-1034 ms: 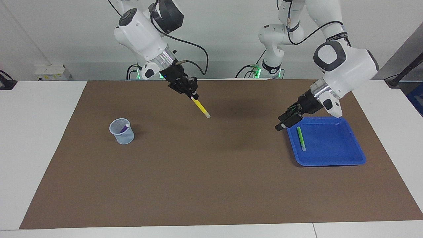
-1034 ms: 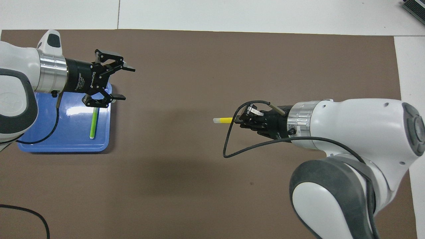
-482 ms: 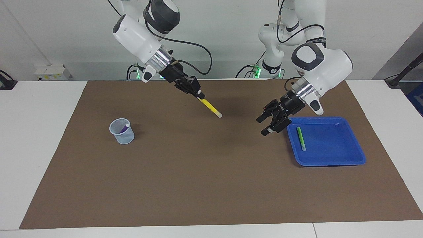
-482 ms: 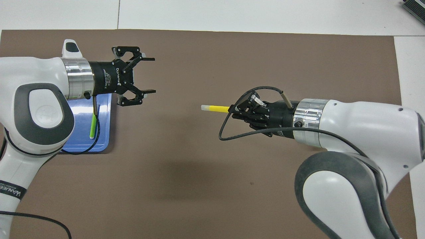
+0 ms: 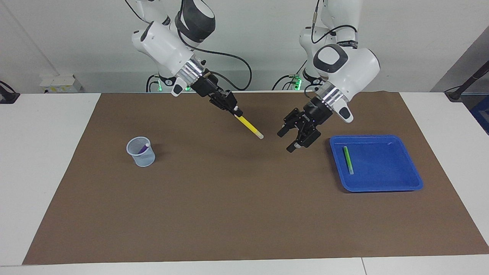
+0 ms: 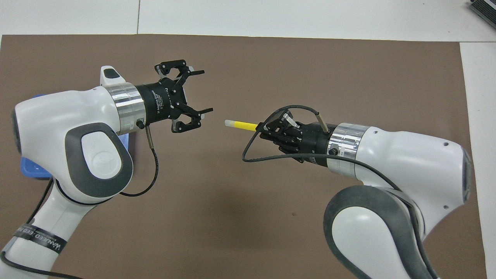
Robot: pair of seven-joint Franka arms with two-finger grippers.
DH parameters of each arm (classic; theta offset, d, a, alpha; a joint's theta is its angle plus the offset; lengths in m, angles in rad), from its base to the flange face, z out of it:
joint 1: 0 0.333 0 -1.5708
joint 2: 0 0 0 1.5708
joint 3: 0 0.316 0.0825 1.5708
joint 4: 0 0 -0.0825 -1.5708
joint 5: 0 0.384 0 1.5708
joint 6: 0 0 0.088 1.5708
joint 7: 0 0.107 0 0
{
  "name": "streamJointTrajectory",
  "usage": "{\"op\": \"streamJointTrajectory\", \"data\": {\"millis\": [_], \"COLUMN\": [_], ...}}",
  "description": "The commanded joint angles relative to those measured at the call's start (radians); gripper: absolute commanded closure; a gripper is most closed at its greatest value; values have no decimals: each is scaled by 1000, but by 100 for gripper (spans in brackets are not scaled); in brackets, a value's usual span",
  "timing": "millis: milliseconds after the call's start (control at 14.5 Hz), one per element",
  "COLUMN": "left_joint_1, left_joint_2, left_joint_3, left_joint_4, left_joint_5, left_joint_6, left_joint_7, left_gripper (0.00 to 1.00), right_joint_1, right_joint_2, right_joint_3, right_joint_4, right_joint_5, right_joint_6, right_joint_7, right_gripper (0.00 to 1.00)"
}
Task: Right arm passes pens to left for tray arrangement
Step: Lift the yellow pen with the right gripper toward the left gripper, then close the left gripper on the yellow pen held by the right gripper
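The right gripper (image 5: pixel 233 110) was clamped on one end of the yellow pen (image 5: pixel 250 128), holding it up over the brown mat (image 5: pixel 229 214) in the middle of the worktop (image 5: pixel 46 160). The pen slanted downward away from the gripper, its pale whitish tip pointing toward the left gripper (image 5: pixel 287 140). In the overhead view the same pen (image 6: pixel 242 124) stuck out nearly level from the right gripper (image 6: pixel 262 128), and a loose black cable (image 6: pixel 271 157) looped under that wrist.

The left gripper (image 6: pixel 205 91) hung in the air over the mat with its fingers spread wide and nothing between them, facing the pen's tip. A small gap separated that tip from the open fingers; they were not touching.

The blue tray (image 5: pixel 397 187) sat on the mat toward the left arm's end of the worktop. The green pen (image 5: pixel 347 159) lay flat inside it, near the rim on the side closest to the middle of the worktop. In the overhead view only a corner of the tray (image 6: pixel 33 170) showed from under the left arm.

Toward the right arm's end of the worktop stood a small pale cup (image 5: pixel 142 154) with the purple pen (image 5: pixel 143 148) leaning inside it.
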Motion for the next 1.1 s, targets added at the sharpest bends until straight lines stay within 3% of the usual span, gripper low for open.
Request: {"op": "streamJointTrajectory", "data": {"millis": [0,276,551,758,1034], "left_joint_1": [-53,-96,-184,-211,-225], "left_joint_2": [-52,-86,-98,-106,-106], "left_joint_3": [14,17,17,17,14], "left_joint_4": [-72,-114,-176,-206,-204], "left_joint_5": [-20,-20,-20,-18,-17], "left_joint_6": [75,106,245,290,276], "left_joint_7": [-55,-196,-311,-293,-160], "left_gripper": [10,10,10,10,23], "right_joint_1": [9,7,7,7,11], "right_joint_2": [-1,-1,-1,-2,-5], "right_joint_3": [1,1,1,1,1], "right_joint_4": [-10,-10,-10,-14,-22], "right_joint_5": [28,28,28,28,28], "right_joint_6": [30,28,27,27,28], "right_joint_7": [10,8,8,10,8], "right_gripper": [100,100,100,100,100]}}
